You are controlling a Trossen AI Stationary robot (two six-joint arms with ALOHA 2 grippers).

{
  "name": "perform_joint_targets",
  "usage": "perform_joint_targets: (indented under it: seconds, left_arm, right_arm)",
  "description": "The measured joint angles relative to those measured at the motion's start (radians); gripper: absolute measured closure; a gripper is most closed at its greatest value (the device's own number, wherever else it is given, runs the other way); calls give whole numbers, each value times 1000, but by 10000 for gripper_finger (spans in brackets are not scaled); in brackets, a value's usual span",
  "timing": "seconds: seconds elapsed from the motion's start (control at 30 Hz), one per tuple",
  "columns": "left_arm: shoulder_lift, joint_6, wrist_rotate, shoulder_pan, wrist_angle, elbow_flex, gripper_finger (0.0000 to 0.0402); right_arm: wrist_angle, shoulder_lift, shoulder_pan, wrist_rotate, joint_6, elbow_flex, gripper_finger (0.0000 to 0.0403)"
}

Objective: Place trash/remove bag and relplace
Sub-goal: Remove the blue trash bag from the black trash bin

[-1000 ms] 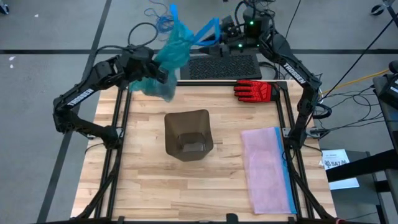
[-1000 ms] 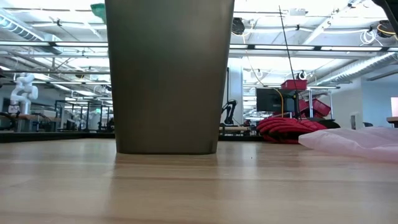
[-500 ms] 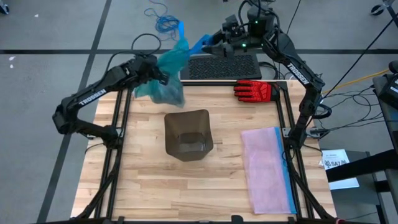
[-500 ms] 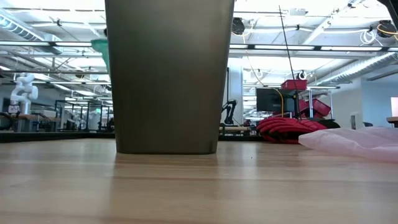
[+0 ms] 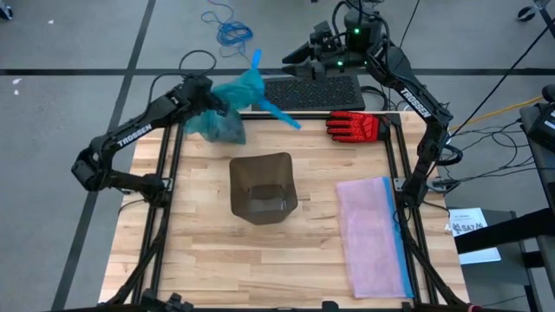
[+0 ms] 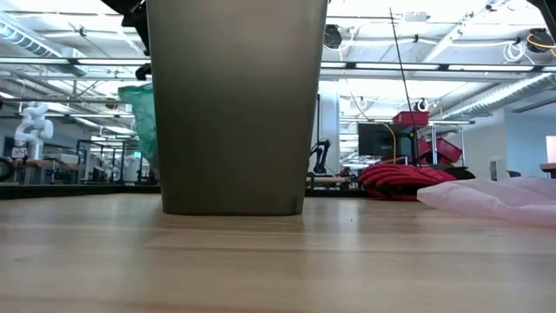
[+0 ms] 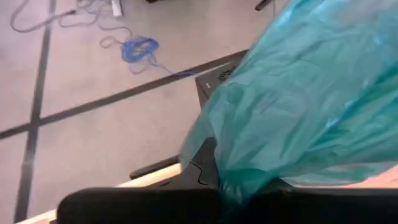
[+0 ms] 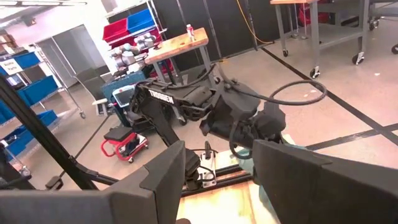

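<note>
My left gripper (image 5: 217, 99) is shut on the teal bag (image 5: 231, 106) over the table's far left corner. The bag also shows left of the bin (image 6: 137, 122) in the low view and fills the right part of the left wrist view (image 7: 298, 99). Its blue drawstring ties (image 5: 279, 112) trail loose toward the keyboard. The grey-brown bin (image 5: 261, 186) stands upright on its base mid-table. My right gripper (image 5: 293, 59) hovers open beyond the far edge, its fingers (image 8: 165, 171) around nothing. The trash is out of view. My left gripper holds the bag by a gathered, bunched part (image 7: 234, 182), several layers together. The bag and the gripper's own dark body hide the fingertips. The bag bulges out beyond the gripper and hangs down, its lower end (image 6: 143, 161) clear of the table.
A red-and-black glove (image 5: 354, 126) lies at the far right edge, and a black keyboard (image 5: 312, 92) sits just beyond it. A pale pink bag (image 5: 373, 236) lies flat at the right. Bare wood is near the front and left of the bin.
My left gripper has come down with the bag, which has sunk into the low view left of the bin. The blue tie that stretched up toward my right gripper has dropped away and now trails slack near the keyboard. My right gripper has stayed put.
</note>
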Motion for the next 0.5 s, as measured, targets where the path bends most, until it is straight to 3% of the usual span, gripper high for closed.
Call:
perform_joint_targets:
  seconds: [0.5]
  left_arm:
    - [-55,-132,48,3,-10,-332,402]
  right_arm:
    - [-9,1,5,4,1,0,220]
